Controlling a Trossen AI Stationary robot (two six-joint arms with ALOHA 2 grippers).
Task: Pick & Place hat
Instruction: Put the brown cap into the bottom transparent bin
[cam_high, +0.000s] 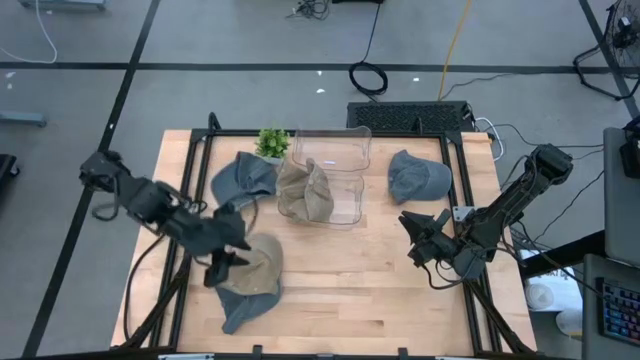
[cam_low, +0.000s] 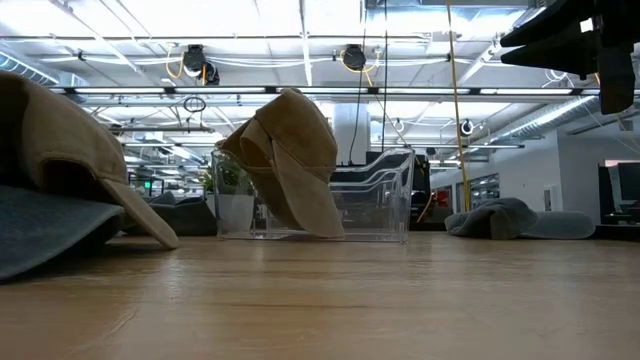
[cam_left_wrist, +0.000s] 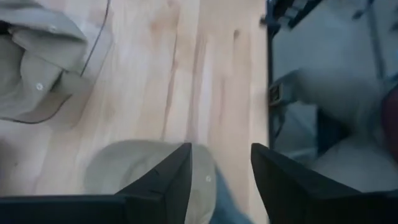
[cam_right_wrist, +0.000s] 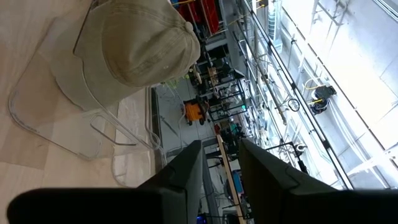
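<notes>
Left gripper (cam_high: 225, 262) over tan hat (cam_high: 256, 270) at table's 7 o'clock, fingers (cam_left_wrist: 163, 180) apart, gripping nothing. Right gripper (cam_high: 418, 243) at 3 o'clock, fingers narrowly apart, empty.

Overhead looks straight down, low camera skims the table (cam_low: 400, 300), both wrists peer close; all share the clear bin (cam_high: 335, 170).

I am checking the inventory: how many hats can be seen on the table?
5. A blue hat near the plant, a tan hat draped on the clear bin, a blue hat right of the bin, and a tan hat lying over a blue hat by the left pincer.
</notes>
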